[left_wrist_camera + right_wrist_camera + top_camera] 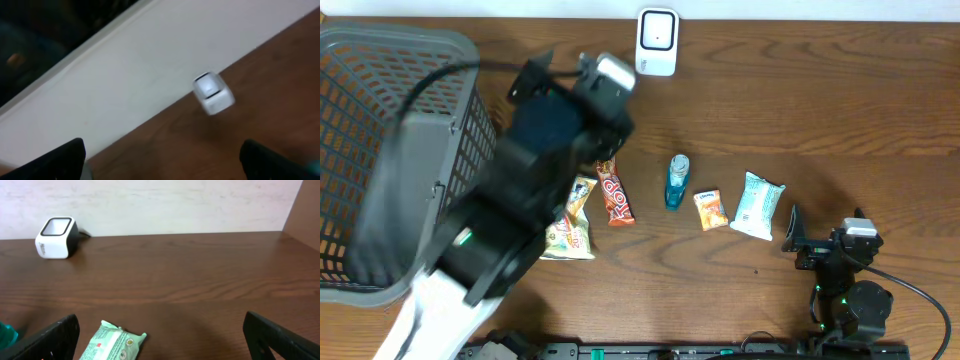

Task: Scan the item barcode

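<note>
Overhead, grey basket [350,150] partly hidden by left arm [520,190], both arms' jaws apart

Left claw [161,150] hangs raised, jaws wide; right claw [160,322] sits low, jaws wide.

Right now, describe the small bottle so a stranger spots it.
From the grey basket at the left, look right along the row. The bottle sits between a red candy bar and an orange packet. It is blue, not a flat wrapper.
</note>
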Controlling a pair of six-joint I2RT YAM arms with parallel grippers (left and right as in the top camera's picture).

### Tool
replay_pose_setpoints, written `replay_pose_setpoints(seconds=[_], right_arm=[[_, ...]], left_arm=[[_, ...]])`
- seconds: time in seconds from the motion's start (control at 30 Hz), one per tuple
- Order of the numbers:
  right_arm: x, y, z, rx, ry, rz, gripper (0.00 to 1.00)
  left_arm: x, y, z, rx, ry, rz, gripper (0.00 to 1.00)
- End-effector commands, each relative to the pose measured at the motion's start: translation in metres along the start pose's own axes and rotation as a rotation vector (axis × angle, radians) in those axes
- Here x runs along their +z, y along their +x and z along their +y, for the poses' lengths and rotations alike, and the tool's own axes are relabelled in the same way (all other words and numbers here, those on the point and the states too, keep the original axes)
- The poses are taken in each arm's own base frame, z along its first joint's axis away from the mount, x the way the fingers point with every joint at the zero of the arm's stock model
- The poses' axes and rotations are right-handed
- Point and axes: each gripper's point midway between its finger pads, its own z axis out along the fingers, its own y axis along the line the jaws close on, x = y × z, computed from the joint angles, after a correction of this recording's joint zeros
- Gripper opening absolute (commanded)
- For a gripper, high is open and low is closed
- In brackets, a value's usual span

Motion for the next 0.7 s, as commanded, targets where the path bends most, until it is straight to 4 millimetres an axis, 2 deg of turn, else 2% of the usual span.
replay_pose_setpoints(seconds=[0.0, 0.27, 0.43, 0.67], right_arm=[[0.000, 0.000, 0.002, -0.012, -0.009, -0.002, 0.99], [0.000, 0.000, 0.002, -0.012, -0.009, -0.002, 0.99], [0.000, 0.000, 0.002, -0.012, -0.009, -0.002, 0.99], [0.000, 0.000, 0.002, -0.012, -0.009, -0.002, 0.99]], left_arm=[[-0.040, -0.023, -0.006, 0.007, 0.123, -0.145, 0.98], [-0.110, -0.040, 0.028, -0.089, 0.061, -0.308, 0.98], [-0.149, -0.040, 0.053, -0.170, 0.007, -0.386, 0.98], [-0.203, -0.037, 0.072, -0.289, -0.037, -0.494, 0.98]])
